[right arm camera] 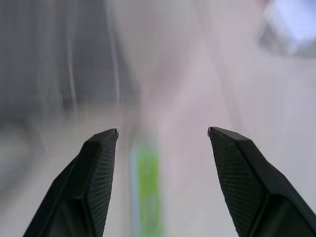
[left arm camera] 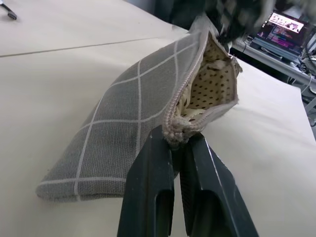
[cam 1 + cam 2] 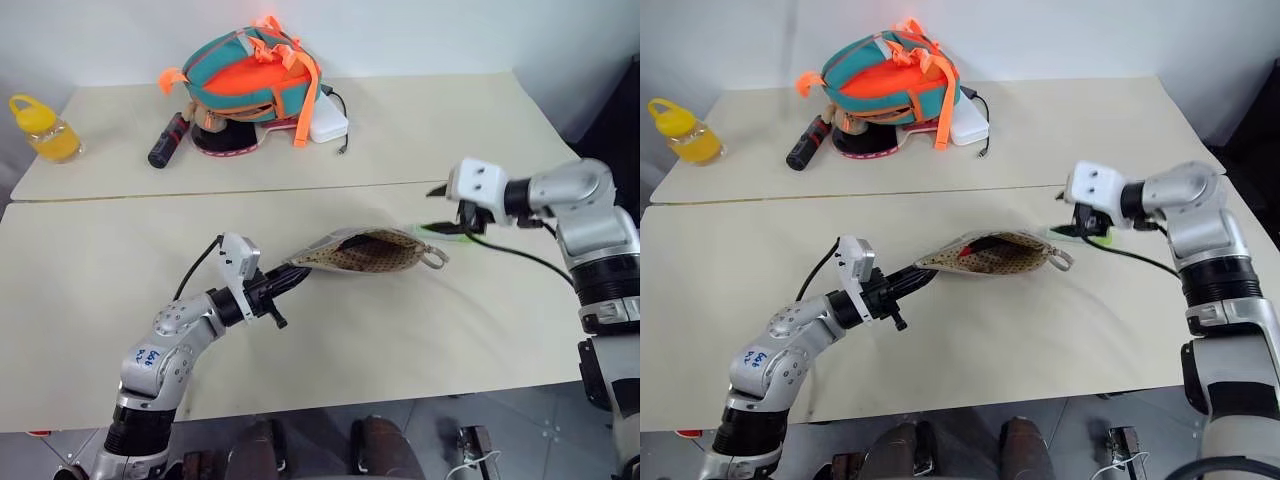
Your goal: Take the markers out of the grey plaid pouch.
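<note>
Tables: two cream tops (image 3: pixel 120 300) are seen butted together, near and far.
Far table: a yellow bottle (image 3: pixel 42 128) is placed at its left end; a black-and-red cylinder (image 3: pixel 168 140), a backpack (image 3: pixel 250 75) and a white box (image 3: pixel 328 124) are grouped near the middle.
Near table: a green marker (image 3: pixel 1065 232) is seen lying on it, just beside the pouch's (image 3: pixel 985 254) ring end.
</note>
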{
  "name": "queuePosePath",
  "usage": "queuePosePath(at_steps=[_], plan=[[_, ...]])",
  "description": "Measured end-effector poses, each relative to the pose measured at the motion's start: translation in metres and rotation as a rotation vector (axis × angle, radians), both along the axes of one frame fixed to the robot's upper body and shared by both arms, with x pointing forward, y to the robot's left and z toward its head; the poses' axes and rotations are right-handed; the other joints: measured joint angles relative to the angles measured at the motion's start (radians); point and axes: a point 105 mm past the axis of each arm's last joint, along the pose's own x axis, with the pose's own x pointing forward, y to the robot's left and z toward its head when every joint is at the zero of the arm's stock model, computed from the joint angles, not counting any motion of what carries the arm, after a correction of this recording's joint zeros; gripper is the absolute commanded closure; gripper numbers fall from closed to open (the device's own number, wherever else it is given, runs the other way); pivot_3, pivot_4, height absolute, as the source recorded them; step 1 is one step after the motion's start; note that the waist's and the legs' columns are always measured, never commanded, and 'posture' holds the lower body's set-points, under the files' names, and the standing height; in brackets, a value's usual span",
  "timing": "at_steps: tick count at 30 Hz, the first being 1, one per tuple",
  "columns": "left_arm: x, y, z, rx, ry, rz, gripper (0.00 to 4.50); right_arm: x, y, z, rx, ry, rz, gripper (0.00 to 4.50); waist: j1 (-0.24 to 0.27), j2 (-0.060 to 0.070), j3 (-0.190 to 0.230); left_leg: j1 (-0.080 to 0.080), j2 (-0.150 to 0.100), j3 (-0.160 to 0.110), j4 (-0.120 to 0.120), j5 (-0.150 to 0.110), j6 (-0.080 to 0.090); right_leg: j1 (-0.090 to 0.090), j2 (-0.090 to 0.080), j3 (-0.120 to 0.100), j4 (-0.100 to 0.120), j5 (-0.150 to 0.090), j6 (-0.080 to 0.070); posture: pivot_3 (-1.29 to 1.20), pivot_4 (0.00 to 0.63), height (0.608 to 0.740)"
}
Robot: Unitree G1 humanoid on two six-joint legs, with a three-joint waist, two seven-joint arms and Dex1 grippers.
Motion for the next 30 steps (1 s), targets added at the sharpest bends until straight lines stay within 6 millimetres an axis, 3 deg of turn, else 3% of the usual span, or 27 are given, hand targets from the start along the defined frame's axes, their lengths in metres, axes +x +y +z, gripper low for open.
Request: queuePosePath(at_steps=[3,6,8,10,13,21,30], plan=[[0.002,-0.004,0.007,-0.007,-0.019,-0.010,4.50,-0.023,0.041,0.027,0.169,0.002,0.160,2.03,0.002,0.000,0.000,0.000,0.000,0.000,0.000,0.000,0.000,0.000,0.000,0.000,0.000,0.000,0.000,0.00,0.150,0.740],[0.003,-0.006,0.009,-0.011,-0.022,-0.012,4.50,-0.044,0.067,0.035,0.236,0.026,0.260,3.08,0.009,0.000,0.000,-0.001,0.000,-0.001,0.000,0.000,0.000,0.000,0.000,-0.001,0.000,0.000,0.000,0.00,0.150,0.740],[0.004,-0.006,0.008,-0.010,-0.016,-0.005,4.50,-0.054,0.076,0.025,0.226,0.028,0.290,3.76,0.019,0.000,0.000,-0.001,0.000,-0.001,0.000,0.000,0.000,0.000,0.000,-0.001,-0.001,0.000,0.000,0.00,0.150,0.740],[0.005,-0.005,0.008,-0.011,-0.010,0.006,4.50,-0.064,0.094,0.002,0.232,0.080,0.335,4.41,0.023,-0.001,0.000,-0.001,0.000,-0.001,0.000,0.000,0.000,0.000,0.000,-0.001,-0.001,0.000,0.000,0.00,0.150,0.740],[0.005,-0.006,0.007,-0.020,0.003,0.010,4.50,-0.065,0.107,-0.032,0.173,0.094,0.319,4.46,0.025,-0.001,0.000,-0.003,-0.001,-0.001,0.002,0.000,0.001,-0.001,-0.001,-0.001,-0.001,0.000,0.000,0.00,0.150,0.740],[0.002,-0.011,0.008,-0.038,0.018,-0.005,4.50,-0.042,0.079,-0.057,0.006,-0.025,0.197,4.46,0.020,-0.001,-0.001,-0.002,-0.001,0.000,0.001,0.000,0.001,-0.001,0.000,-0.001,-0.001,0.000,0.001,0.00,0.150,0.740],[0.001,-0.019,0.020,-0.153,0.106,-0.050,4.50,-0.025,0.081,-0.064,-0.119,-0.173,0.168,4.46,0.022,-0.001,0.000,-0.002,-0.001,-0.001,0.002,0.000,0.001,-0.001,0.000,-0.001,0.000,0.000,0.001,0.00,0.150,0.740]])
